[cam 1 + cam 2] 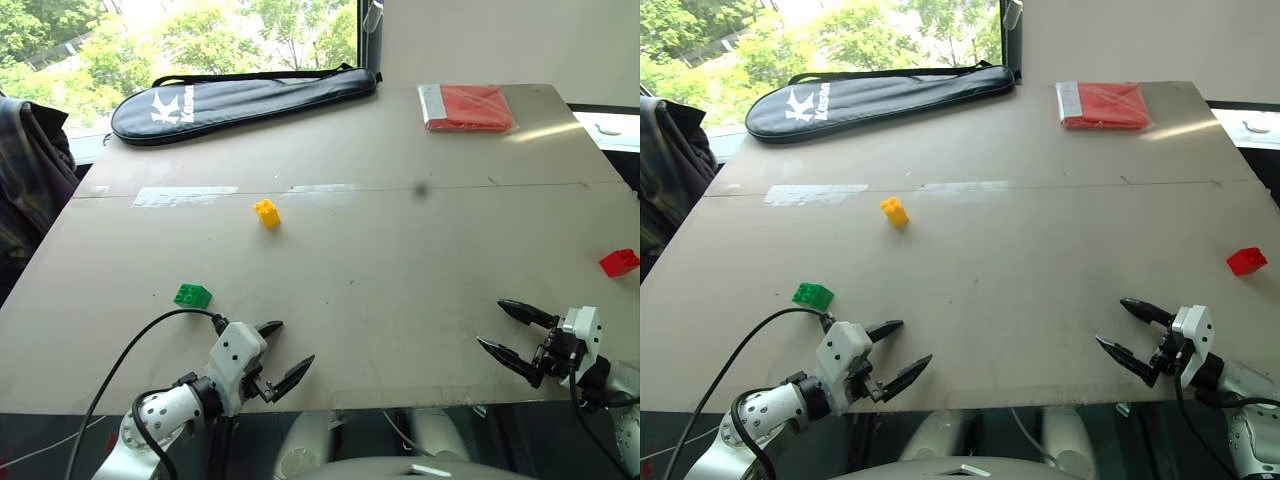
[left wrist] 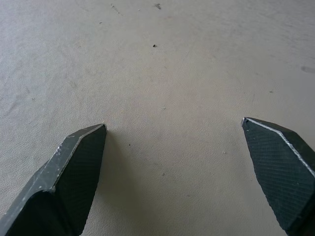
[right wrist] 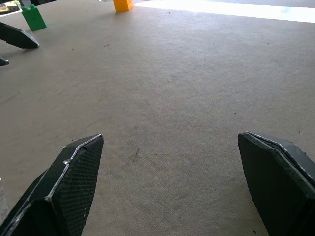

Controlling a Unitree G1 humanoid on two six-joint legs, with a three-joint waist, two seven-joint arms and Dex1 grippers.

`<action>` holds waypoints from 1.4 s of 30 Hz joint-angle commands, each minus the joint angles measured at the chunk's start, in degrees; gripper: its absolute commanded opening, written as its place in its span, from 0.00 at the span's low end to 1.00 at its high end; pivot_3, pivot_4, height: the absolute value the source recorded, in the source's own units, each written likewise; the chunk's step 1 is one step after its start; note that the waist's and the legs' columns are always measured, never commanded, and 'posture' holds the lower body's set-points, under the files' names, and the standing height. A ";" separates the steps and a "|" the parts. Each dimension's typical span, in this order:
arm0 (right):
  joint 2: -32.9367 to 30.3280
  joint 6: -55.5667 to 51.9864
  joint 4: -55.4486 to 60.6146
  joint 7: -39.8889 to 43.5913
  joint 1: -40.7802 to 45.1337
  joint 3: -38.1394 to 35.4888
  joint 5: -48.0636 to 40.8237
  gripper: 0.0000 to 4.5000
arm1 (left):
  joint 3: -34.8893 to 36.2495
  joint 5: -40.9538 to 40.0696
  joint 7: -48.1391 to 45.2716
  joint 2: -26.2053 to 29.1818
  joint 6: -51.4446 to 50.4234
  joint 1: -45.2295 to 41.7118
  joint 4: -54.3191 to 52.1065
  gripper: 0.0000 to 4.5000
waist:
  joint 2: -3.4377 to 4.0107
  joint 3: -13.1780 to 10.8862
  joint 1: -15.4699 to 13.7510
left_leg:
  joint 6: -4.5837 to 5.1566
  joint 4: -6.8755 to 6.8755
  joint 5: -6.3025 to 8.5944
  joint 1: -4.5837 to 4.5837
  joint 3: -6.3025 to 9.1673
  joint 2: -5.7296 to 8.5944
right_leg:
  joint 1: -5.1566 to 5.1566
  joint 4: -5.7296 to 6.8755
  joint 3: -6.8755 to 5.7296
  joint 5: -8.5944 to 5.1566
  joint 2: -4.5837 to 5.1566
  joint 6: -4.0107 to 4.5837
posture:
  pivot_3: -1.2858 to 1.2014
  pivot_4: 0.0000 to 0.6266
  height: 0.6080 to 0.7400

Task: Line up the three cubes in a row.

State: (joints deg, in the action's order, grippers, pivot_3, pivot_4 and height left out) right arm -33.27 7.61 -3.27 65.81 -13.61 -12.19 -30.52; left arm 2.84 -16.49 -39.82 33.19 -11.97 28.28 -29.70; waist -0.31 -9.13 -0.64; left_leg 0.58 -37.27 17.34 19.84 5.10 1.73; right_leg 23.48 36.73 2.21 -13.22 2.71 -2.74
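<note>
Three small studded cubes lie far apart on the grey table [image 1: 400, 260]. The yellow cube [image 1: 267, 213] sits left of centre, the green cube [image 1: 192, 295] nearer the front left, and the red cube [image 1: 619, 262] at the right edge. My left gripper [image 1: 290, 352] hovers open over the front edge, just right of and nearer than the green cube, with nothing between its fingers. At the front right my right gripper [image 1: 496, 327] is open and empty too, well short of the red cube. The right wrist view catches the green cube [image 3: 33, 17] and yellow cube [image 3: 122, 5] far off.
A dark racket bag [image 1: 240, 100] lies along the table's far left edge. A flat red packet [image 1: 468, 108] rests at the far right. Strips of pale tape [image 1: 185, 195] run across the table behind the yellow cube. A dark garment [image 1: 30, 170] hangs at the left.
</note>
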 commanded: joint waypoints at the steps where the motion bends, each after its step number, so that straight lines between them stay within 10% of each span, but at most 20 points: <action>1: -0.09 -0.21 2.34 -0.35 -1.21 -1.26 -0.45 1.00 | -1.06 0.07 0.14 -0.31 -0.51 1.28 -1.96 1.00 | 0.00 0.00 -0.02 | 0.00 0.00 0.00 0.00 0.00 0.00 | 0.00 0.00 0.00 0.00 0.00 0.00 | 0.52 0.24 0.86; 25: -1.23 -2.47 4.36 -7.11 -4.62 -10.40 -3.64 1.00 | -2.36 -4.56 -2.72 2.88 -8.04 -8.31 -6.71 1.00 | 0.00 -0.02 -0.07 | -0.01 -0.08 0.00 0.01 -0.01 0.00 | -0.01 0.05 -0.01 0.05 -0.14 0.06 | 0.52 0.24 0.86; 42: -16.48 -8.76 -33.03 -18.02 20.41 -19.42 4.53 1.00 | -3.30 -23.76 -9.67 8.25 -25.11 -40.28 -9.43 1.00 | -0.03 -0.07 1.73 | -0.01 -0.15 -0.01 -0.01 -0.48 0.03 | -0.02 0.11 0.17 0.09 -0.34 0.08 | 0.52 0.24 0.86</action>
State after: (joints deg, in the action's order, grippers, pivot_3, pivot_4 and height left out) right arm -48.44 -1.21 -34.08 47.96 5.35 -31.84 -26.96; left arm -0.53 -38.95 -49.01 40.85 -36.57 -11.46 -38.56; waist -0.35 -9.20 1.09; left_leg 0.56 -37.42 17.33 19.83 4.60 1.75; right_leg 23.46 36.84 2.40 -13.13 2.35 -2.67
